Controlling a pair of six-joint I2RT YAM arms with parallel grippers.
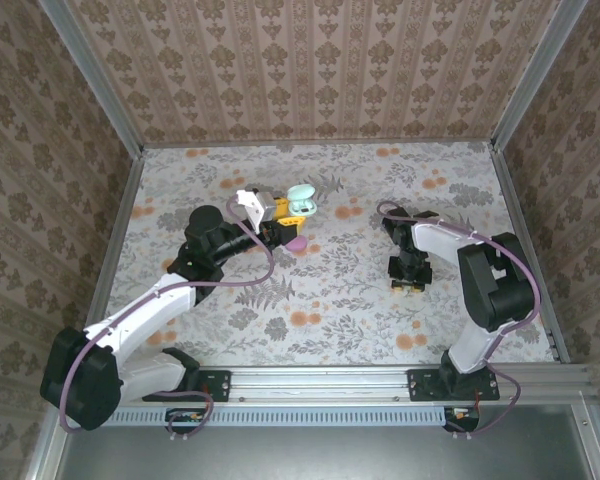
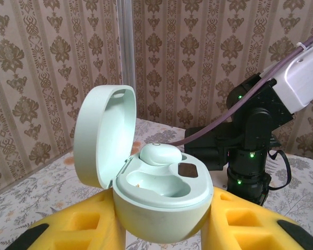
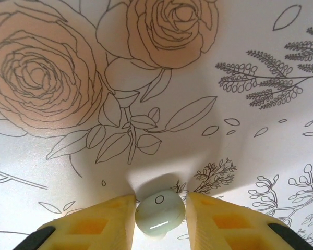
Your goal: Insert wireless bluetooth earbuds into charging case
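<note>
The left end effector [image 2: 164, 232] grips the mint-green charging case [image 2: 161, 198] from both sides at centre frame, its lid [image 2: 104, 135] swung open. One earbud [image 2: 160, 153] sits in the far socket, and the near socket is bare. At the bottom of the right wrist view, the right end effector [image 3: 160, 205] is closed against a second earbud [image 3: 157, 217] lying on the floral surface [image 3: 224, 78].

Lab booth: wallpapered panels [image 1: 310, 70], alu frame [image 1: 330, 379]
</note>
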